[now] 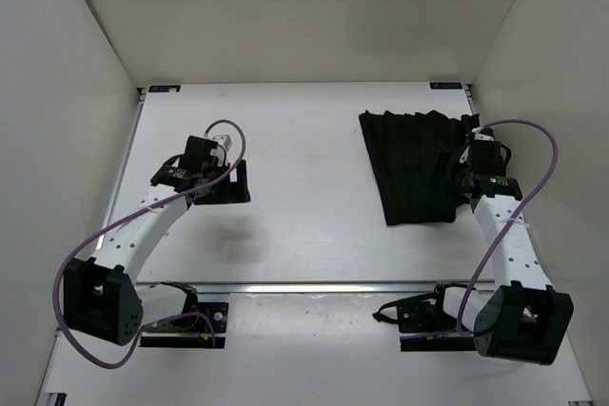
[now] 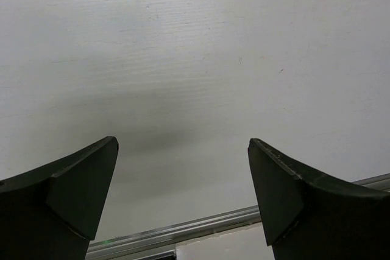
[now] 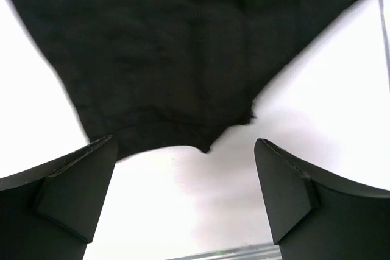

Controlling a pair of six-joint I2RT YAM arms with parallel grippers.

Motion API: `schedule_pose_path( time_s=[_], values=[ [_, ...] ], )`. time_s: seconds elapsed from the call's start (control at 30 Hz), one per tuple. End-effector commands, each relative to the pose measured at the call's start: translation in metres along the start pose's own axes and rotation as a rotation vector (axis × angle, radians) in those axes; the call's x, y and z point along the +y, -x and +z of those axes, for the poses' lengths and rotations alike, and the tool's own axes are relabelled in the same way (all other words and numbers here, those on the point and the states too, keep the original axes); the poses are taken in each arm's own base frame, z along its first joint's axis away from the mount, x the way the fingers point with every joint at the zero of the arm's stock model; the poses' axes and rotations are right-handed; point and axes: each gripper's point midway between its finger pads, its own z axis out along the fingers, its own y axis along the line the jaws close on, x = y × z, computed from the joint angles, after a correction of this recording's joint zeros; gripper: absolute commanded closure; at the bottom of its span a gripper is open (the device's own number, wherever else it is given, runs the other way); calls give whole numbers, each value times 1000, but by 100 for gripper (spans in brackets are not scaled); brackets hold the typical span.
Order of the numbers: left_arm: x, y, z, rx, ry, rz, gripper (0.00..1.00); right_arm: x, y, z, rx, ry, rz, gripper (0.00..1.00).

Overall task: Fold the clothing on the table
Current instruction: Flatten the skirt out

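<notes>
Two sets of jaws stood spread, gripping nothing: the right jaws at the edge of the clothing [image 1: 414, 164], the left jaws well left of it above the desk [image 1: 304, 235].

Black pleated skirt [image 1: 414, 166] lies flat, fan-shaped, upper right of the top view, on the white worktop [image 1: 304, 187]; pleat ridges run vertically.
</notes>
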Motion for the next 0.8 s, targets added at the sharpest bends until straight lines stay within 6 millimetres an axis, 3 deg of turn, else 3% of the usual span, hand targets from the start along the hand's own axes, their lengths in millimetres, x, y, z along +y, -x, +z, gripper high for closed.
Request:
schedule_pose_path(
  time_s=[0.0, 0.17, 0.27, 0.4, 0.57, 0.67, 0.7, 0.73, 0.77],
  values=[
    [-2, 23, -19, -109, 7, 37, 1, -15, -4, 8, 10, -63, -21, 7],
    [-1, 26, -26, -141, 24, 49, 2, -21, -9, 30, 30, -46, 3, 4],
    [0, 21, -26, -131, 23, 55, 2, -19, -2, 46, 17, -18, 47, 3],
    [5, 17, -27, -125, 29, 43, 2, -9, 0, 64, 41, 8, 48, 4],
    [-4, 13, -22, -108, -12, 42, 1, 12, 2, 88, 72, 70, 75, 11],
    [-3, 14, -22, -107, -13, 39, 1, 19, -1, 97, 92, 79, 77, 19],
    [-4, 17, -24, -120, -17, 44, 1, 23, -1, 98, 98, 83, 69, 26],
    [-4, 16, -23, -116, -19, 37, 2, 21, -3, 102, 115, 76, 74, 36],
    [-3, 16, -23, -116, -16, 37, 1, 21, -3, 105, 121, 72, 75, 60]
  ],
)
